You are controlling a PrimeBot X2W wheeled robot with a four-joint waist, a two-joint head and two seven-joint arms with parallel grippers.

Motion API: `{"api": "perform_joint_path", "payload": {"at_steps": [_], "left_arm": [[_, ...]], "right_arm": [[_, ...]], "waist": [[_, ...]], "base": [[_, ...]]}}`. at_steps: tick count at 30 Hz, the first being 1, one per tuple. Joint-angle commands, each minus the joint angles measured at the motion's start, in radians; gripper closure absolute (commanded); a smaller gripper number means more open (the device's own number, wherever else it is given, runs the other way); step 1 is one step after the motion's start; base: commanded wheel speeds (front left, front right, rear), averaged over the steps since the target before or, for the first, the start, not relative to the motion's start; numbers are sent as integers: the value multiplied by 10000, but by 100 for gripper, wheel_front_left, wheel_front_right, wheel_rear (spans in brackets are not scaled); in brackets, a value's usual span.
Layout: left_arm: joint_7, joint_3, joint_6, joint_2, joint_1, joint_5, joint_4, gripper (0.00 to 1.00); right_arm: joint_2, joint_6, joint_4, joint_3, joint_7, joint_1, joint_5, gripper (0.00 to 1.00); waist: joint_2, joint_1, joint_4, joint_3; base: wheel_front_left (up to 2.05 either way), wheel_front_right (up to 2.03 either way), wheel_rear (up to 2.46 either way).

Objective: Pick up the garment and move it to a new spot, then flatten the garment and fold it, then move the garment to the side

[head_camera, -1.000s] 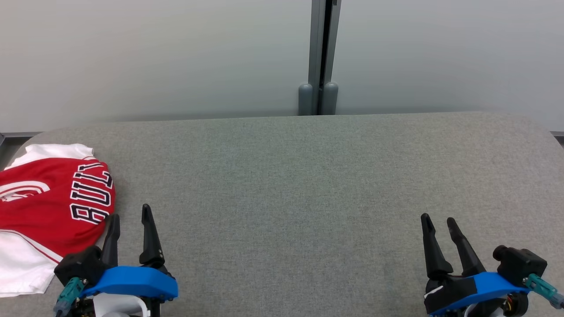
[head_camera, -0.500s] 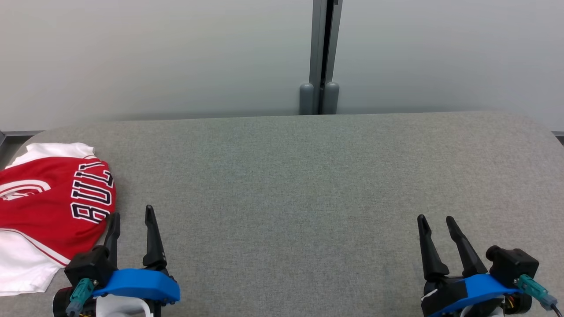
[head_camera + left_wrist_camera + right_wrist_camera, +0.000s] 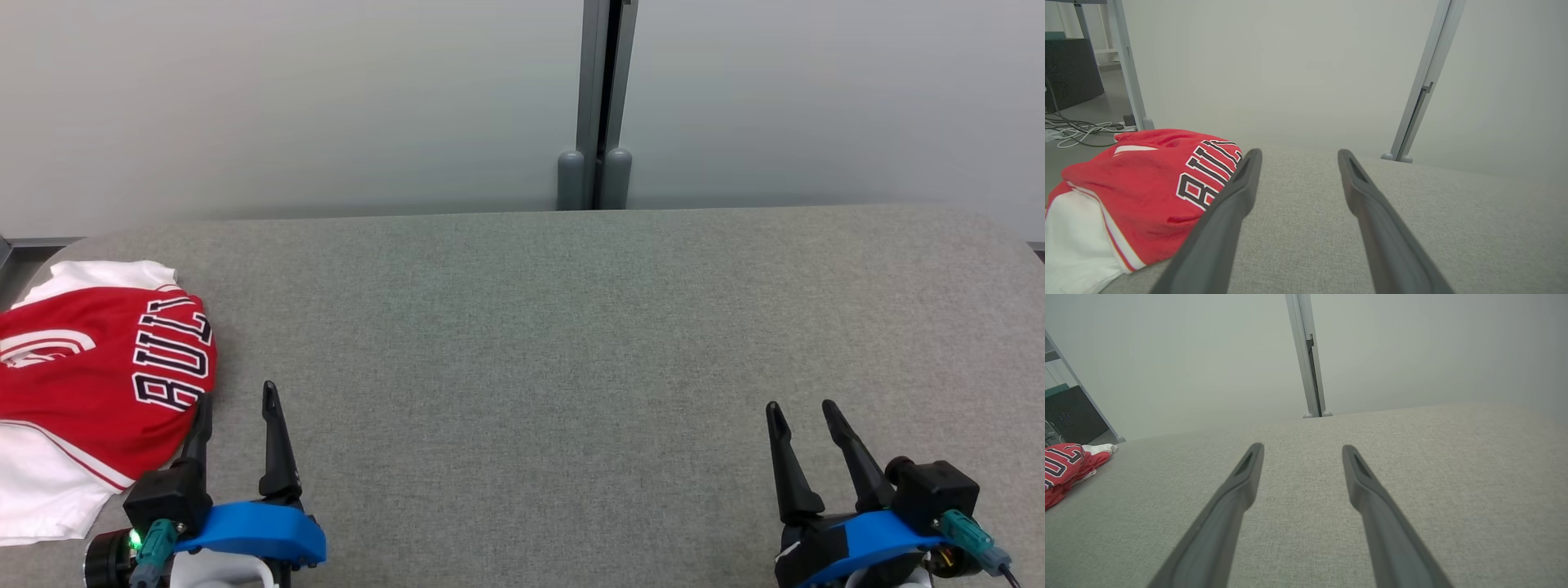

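Left hand (image 3: 235,394) sits at the near left of the head view with its two long dark fingers apart and nothing between them. Its outer finger (image 3: 198,429) lies just beside the near right edge of the garment; whether it touches the cloth cannot be told.

That red and white sports jersey with black, white-edged lettering (image 3: 90,367) lies folded into a rounded bundle at the far left end of the grey fabric-covered bench (image 3: 531,327). The red part with the lettering is on top, and white cloth shows at its near and far edges. In the left wrist view the bundle rises as a soft mound to the left of the fingers.

Right hand (image 3: 800,406) is at the near right of the bench, well apart from the jersey. Its fingers are also spread, and bare grey fabric shows between them in the right wrist view. The wide middle of the bench lies between the two hands.

Behind the bench stand pale frosted wall panels (image 3: 326,98), joined by an upright grey metal post (image 3: 600,82) with two rounded feet at its base. Beyond the jersey in the left wrist view, loose cables (image 3: 1073,132) lie on the floor beside a dark cabinet (image 3: 1069,69).
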Motion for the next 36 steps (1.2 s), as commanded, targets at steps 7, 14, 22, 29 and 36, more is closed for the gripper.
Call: {"api": "perform_joint_path", "payload": {"at_steps": [7,14,22,29,36], "left_arm": [[-186,112,122,39,-165,476,226,0],[-292,143,195,46,-184,788,585,0],[-284,130,257,84,-220,683,856,0],[-284,95,296,112,-200,622,922,0],[-284,55,330,144,-236,614,896,0]], "right_arm": [[-92,24,170,15,-185,-129,-607,0],[-92,24,487,0,-298,-175,-1021,0],[-90,24,716,30,-289,-228,-899,0],[-90,24,796,17,-289,-228,-925,0],[-89,24,796,40,-289,-234,-866,0]], "waist": [[0,0,-12,13],[0,0,-3,-50],[0,0,-3,-116],[0,0,26,-137],[0,0,186,-159]], "base": [[0,0,0],[0,0,0],[0,0,0],[0,0,0],[0,0,0]]}}
